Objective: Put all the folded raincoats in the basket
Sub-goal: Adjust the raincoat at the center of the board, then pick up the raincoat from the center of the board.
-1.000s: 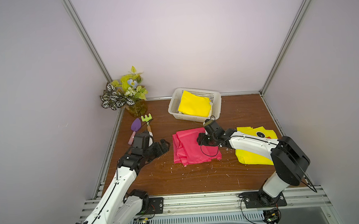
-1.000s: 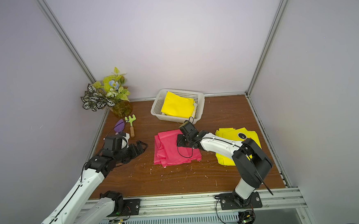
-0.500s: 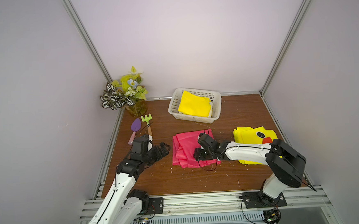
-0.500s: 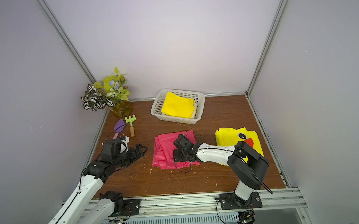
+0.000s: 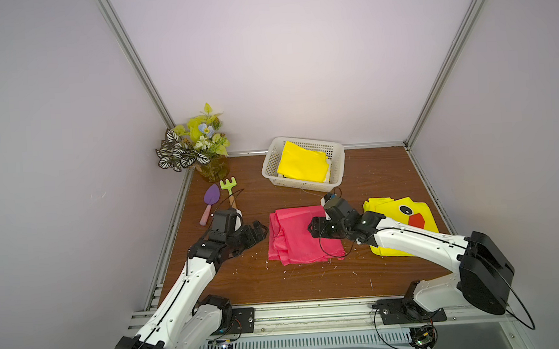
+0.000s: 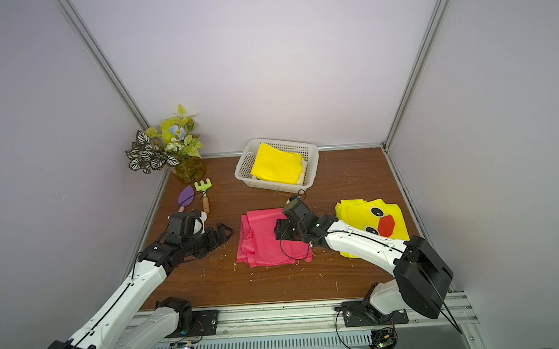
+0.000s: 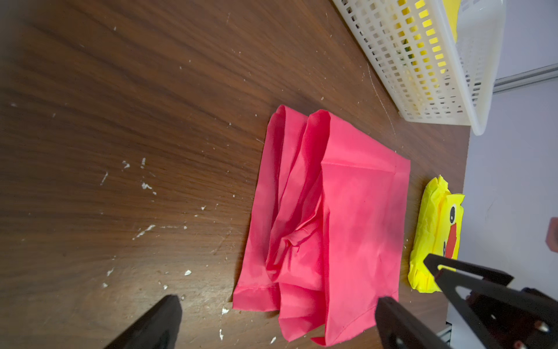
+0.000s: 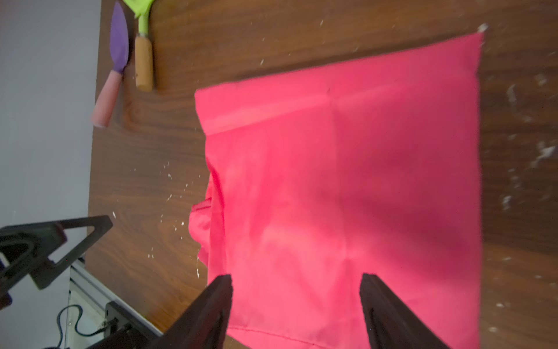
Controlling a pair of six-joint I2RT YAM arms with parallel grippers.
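Since a second ago, in both top views, my right claw (image 5: 312,229) slid from the far corner of the pink raincoat (image 5: 289,243) to above its right half; left claw (image 5: 261,231) sits left of it, basket (image 5: 336,168) beyond. Left wrist view: left jaws spread, facing the raincoat. Right wrist view: right jaws spread over it, pinching nothing.

The table (image 5: 371,176) under me is dark wood grain, smooth with a dull sheen, flecked with pale crumbs. The pink raincoat (image 5: 292,244) is thin matt cloth, rumpled along its nine o'clock edge. At twelve o'clock the basket (image 5: 271,169) is glossy white perforated plastic; the yellow raincoat (image 5: 302,164) in it looks slick and smooth. My right claw (image 8: 296,281) has matt black plastic fingers (image 8: 211,308). The rail (image 5: 313,308) at six o'clock is ribbed bare metal.
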